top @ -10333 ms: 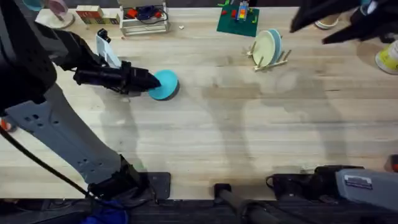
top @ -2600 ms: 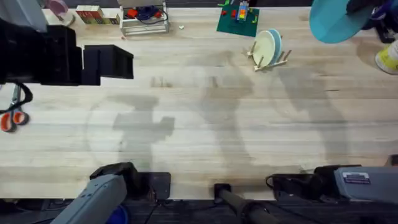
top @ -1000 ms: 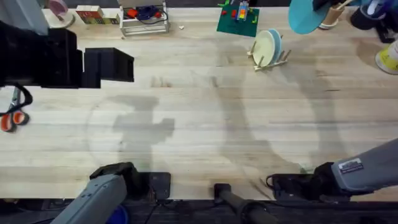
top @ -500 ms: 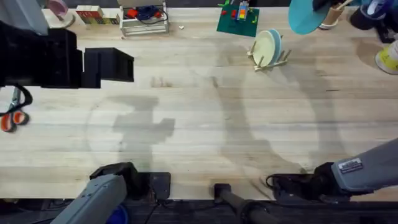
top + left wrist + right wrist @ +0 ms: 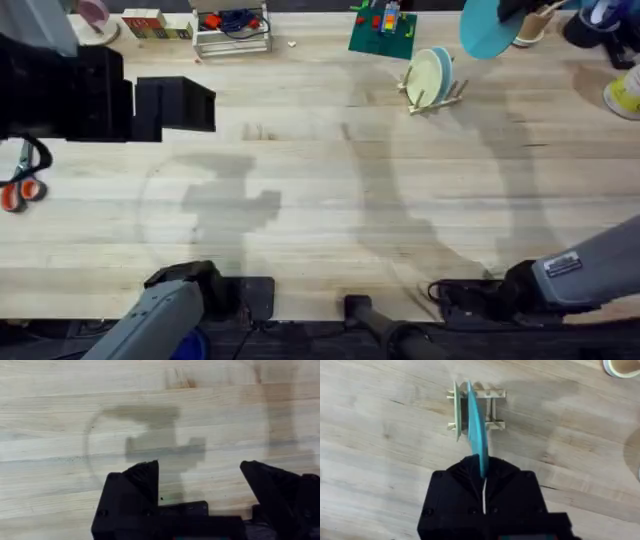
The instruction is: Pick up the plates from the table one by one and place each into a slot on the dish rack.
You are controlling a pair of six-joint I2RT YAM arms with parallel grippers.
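Turquoise plate (image 5: 476, 430) is pinched edge-on in my right gripper (image 5: 483, 477), held in the air above the dish rack (image 5: 475, 410). Rack already has a cream-green plate (image 5: 427, 77) and a light blue plate (image 5: 444, 72) standing in adjacent slots. My left gripper (image 5: 200, 482) is spread wide with nothing between its fingers, over bare table (image 5: 150, 405), well apart from the rack.
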